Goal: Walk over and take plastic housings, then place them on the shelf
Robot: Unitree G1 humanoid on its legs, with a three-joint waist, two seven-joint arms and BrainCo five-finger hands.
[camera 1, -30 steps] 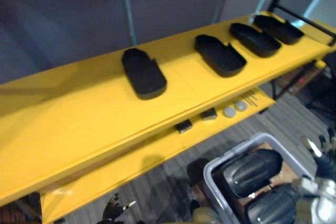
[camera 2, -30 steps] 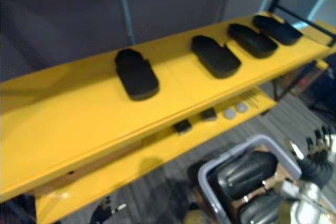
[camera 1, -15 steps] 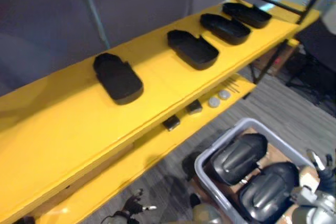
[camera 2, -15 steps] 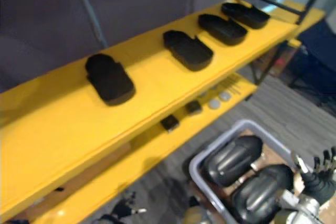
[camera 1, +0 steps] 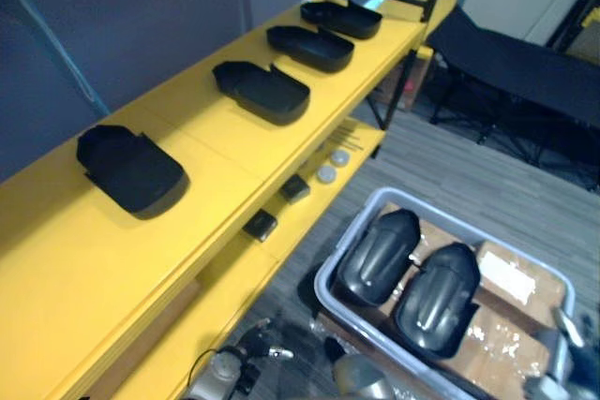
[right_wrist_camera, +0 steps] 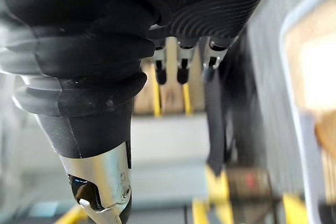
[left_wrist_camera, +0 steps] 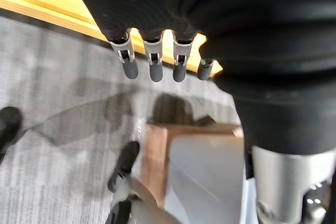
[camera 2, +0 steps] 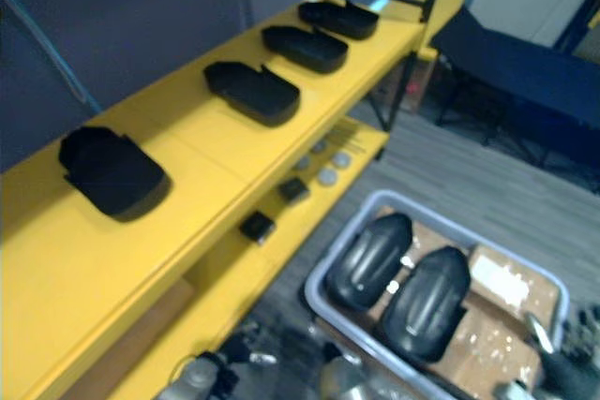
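My left robot hand (left_wrist_camera: 153, 64) hangs at 7 o'clock of my head view, over the grey carpet floor (camera 1: 469, 175), with its fingers straight and apart and nothing between them. My right robot hand (right_wrist_camera: 182, 65) hangs at 5 o'clock, its fingers likewise loose and empty.

The yellow shelf (camera 1: 234, 152) runs from 8 o'clock up to 12 o'clock. Four black plastic housings lie in a row on its top board, well apart: the nearest housing (camera 1: 129, 169) at 9 o'clock, the second housing (camera 1: 262, 91), the third housing (camera 1: 309, 47), and the farthest housing (camera 1: 341, 18) at 12 o'clock.

On the lower board lie two small black blocks (camera 1: 260, 224) and two round discs (camera 1: 326, 174).

At 5 o'clock a grey bin (camera 1: 323, 278) stands on the floor. It holds two more black housings (camera 1: 378, 255) side by side on cardboard (camera 1: 506, 325).
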